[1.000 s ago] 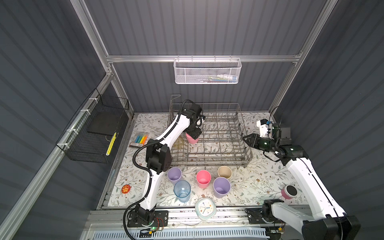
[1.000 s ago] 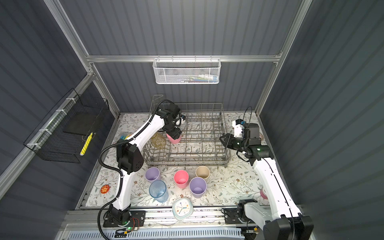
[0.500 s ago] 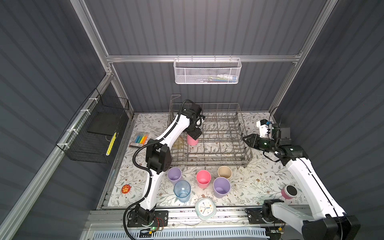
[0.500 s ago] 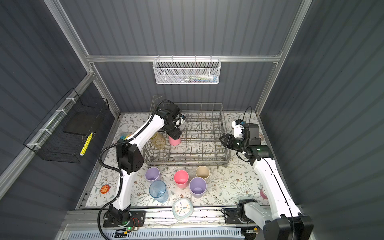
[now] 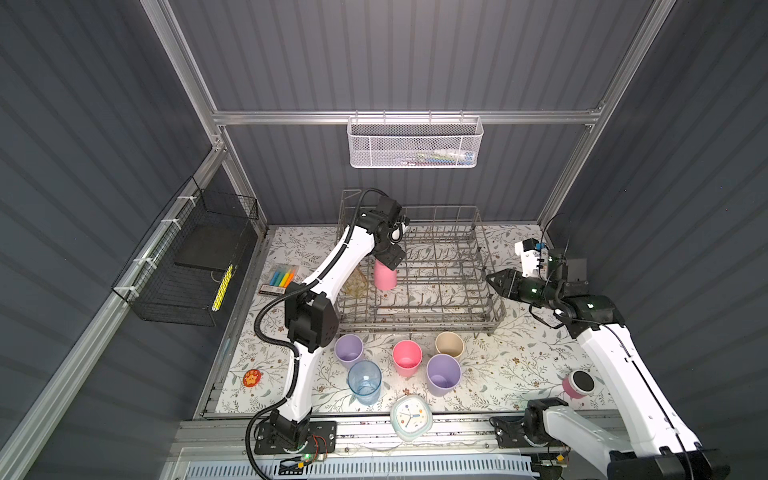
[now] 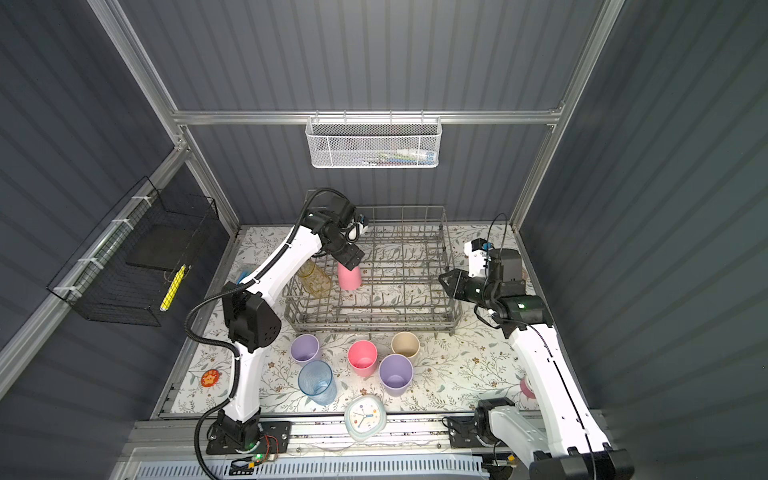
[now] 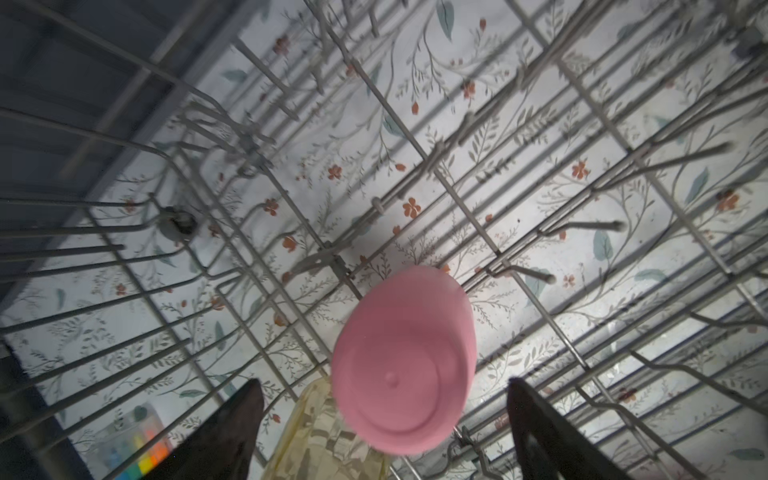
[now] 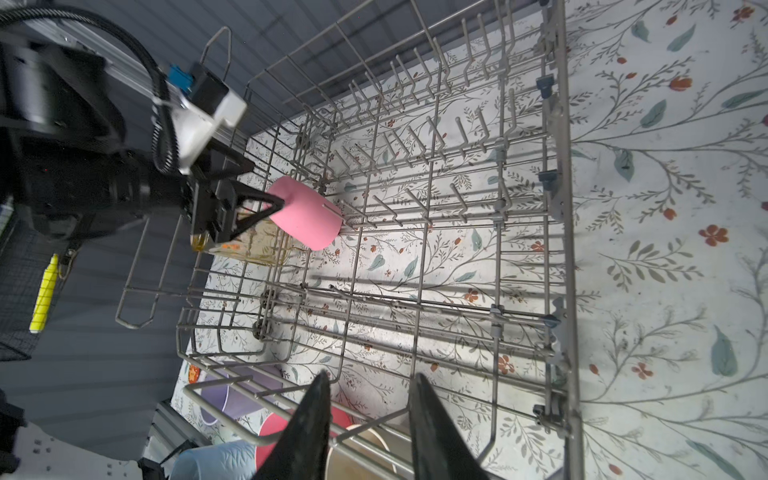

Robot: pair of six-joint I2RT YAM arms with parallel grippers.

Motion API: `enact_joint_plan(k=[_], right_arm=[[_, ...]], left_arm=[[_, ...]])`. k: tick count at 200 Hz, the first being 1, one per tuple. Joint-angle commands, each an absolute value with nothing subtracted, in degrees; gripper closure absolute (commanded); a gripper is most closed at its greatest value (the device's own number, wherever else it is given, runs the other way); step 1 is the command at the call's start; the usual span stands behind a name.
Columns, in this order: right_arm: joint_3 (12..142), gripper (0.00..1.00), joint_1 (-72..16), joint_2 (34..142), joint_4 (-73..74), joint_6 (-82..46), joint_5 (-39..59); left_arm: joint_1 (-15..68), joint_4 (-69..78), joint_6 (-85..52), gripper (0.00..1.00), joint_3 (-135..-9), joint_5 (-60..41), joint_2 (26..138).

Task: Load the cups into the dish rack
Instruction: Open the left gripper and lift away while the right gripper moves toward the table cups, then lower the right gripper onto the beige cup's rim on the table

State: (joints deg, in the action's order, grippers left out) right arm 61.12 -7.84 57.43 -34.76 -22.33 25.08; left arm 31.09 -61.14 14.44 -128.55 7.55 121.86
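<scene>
Bright centre, dim edges, soft shadows, wrist views blurred.

A robot lab cell — ribbed grey walls (image 5: 395, 54), aluminium framing (image 5: 291, 117), robot arms (image 5: 328, 270) bolted to a front rail (image 5: 365, 432).

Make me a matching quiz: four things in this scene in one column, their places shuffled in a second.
1. blue cup
2. glass
3. clock
4. marker

A. in the black basket
B. in the dish rack
C. lying at the table's front edge
D. standing on the table, mouth up

Pairs: 1-D, 2-B, 3-C, 4-A
</scene>
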Motion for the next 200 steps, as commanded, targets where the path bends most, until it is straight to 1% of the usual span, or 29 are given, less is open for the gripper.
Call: enact_joint_plan(k=[1,7,55,76,107,142,200], right_arm=[[63.5,0.66,-12.7,55.5,-38.8,-20.4,19.8],[63.3,0.66,-15.1,55.0,-39.1,-20.6,16.6],[62.8,0.66,-33.7,53.8,-43.2,-22.6,5.6],[62.2,0.66,-38.5,53.7,-44.0,-23.8,3.7],[60.9,0.67,-44.8,54.2,-47.0,-25.7,-1.8],[56.2,0.67,-48.3,52.7,-48.4,-31.3,-6.2],[48.2,0.67,-48.9,49.0,-46.6,-42.3,-10.5]], left_arm=[[31.4,-53.2,12.3,0.08,-126.0,7.9,114.3],[31.4,-51.7,11.9,0.08,-125.0,7.9,113.2],[31.4,-42.7,8.0,0.07,-117.4,7.4,105.3],[31.4,-39.7,6.5,0.07,-114.3,6.3,102.5],[31.4,-37.0,5.5,0.07,-110.0,5.5,99.1],[31.4,-35.2,4.5,0.07,-105.0,4.6,95.6],[31.4,-34.5,3.9,0.06,-102.4,2.7,92.1]])
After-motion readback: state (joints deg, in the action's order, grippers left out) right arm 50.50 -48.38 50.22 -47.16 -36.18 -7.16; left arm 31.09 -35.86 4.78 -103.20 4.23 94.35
